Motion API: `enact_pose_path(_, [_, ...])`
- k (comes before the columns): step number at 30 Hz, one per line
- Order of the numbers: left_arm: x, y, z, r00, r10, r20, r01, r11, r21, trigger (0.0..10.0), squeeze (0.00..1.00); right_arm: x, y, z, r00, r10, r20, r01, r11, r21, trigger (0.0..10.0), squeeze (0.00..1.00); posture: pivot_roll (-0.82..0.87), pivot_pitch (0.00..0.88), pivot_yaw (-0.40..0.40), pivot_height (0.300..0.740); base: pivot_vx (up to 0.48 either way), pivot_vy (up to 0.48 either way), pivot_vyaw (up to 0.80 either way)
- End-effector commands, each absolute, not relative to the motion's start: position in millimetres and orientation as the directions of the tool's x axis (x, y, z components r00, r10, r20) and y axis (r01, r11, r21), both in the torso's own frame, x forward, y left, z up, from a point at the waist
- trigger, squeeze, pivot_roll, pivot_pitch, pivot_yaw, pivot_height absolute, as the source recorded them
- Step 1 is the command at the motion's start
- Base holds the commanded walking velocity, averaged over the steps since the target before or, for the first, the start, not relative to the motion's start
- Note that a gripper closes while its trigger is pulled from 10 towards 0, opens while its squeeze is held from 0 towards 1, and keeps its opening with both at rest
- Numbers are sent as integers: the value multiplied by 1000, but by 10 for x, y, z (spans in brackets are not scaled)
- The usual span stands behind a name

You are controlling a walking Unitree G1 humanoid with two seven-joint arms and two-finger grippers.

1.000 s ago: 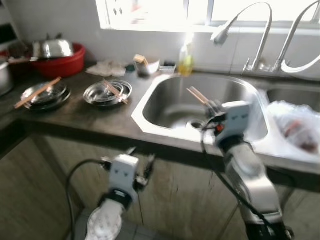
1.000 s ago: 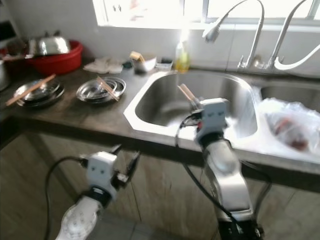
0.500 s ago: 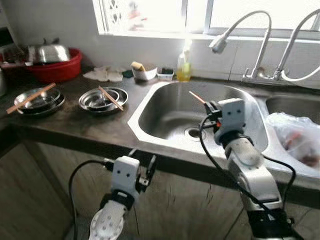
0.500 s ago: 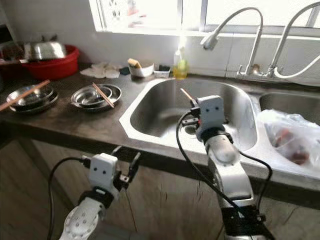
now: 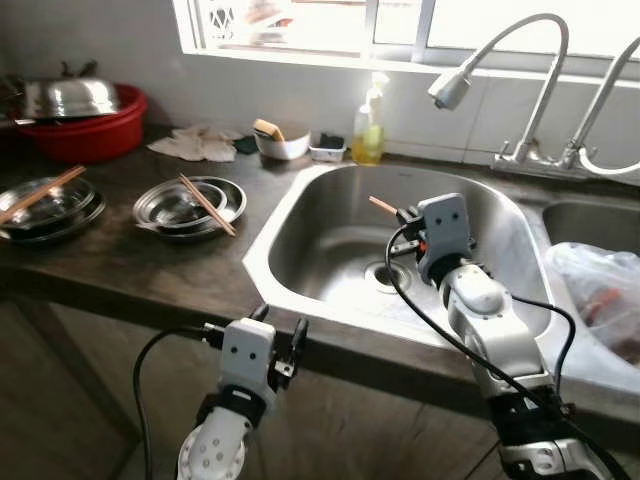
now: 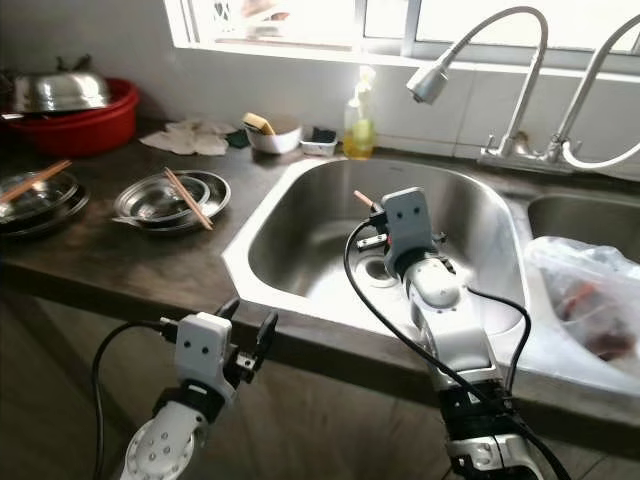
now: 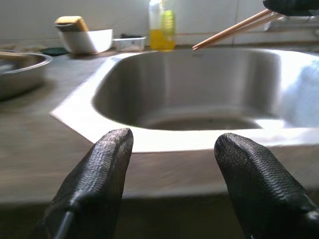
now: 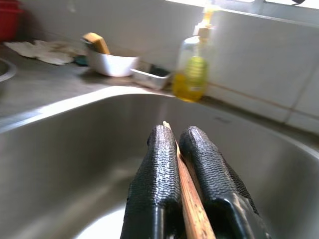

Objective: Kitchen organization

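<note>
My right gripper [image 5: 404,215] hangs over the steel sink [image 5: 268,272], above the drain, shut on a pair of wooden chopsticks [image 5: 381,205] that stick out toward the sink's back left. The right wrist view has the chopsticks [image 8: 188,196] pinched between the two black fingers [image 8: 158,164]. My left gripper [image 5: 282,324] is open and holds nothing, low at the counter's front edge before the sink's left corner [image 7: 75,115]. On the counter left of the sink, another chopstick pair [image 5: 207,204] lies across stacked steel plates [image 5: 170,210].
More steel plates with chopsticks [image 5: 40,196] sit at the far left, behind them a red basin [image 5: 85,135] with a steel pot. A soap bottle [image 5: 367,135] and white bowl [image 5: 280,145] stand behind the sink. Faucets [image 5: 520,90] arch over it; a plastic bag [image 5: 605,300] lies right.
The whole view has shifted and sharpened as the camera moved. My right gripper still holds the chopsticks over the sink. The left gripper now sits level with the counter's front edge.
</note>
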State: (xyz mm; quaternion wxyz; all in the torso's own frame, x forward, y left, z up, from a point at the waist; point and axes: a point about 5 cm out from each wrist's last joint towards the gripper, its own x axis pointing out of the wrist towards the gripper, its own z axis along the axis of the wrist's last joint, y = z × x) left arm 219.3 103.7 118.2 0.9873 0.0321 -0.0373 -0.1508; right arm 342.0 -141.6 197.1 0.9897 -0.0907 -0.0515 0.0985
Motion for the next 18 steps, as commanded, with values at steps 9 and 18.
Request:
enact_pose_path(9, [2148, 959, 1211, 942, -326, 75, 322, 945, 66, 10000, 0, 3576, -1477, 1832, 981, 185, -61, -193, 961, -196, 10000, 0, 116, 0, -57, 740, 0, 0, 0])
enact_pose_path(18, [2085, 907, 1221, 935, -346, 75, 342, 938, 64, 10000, 0, 3748, -1446, 1695, 963, 208, -172, -241, 950, -200, 10000, 0, 125, 22, -58, 740, 0, 0, 0])
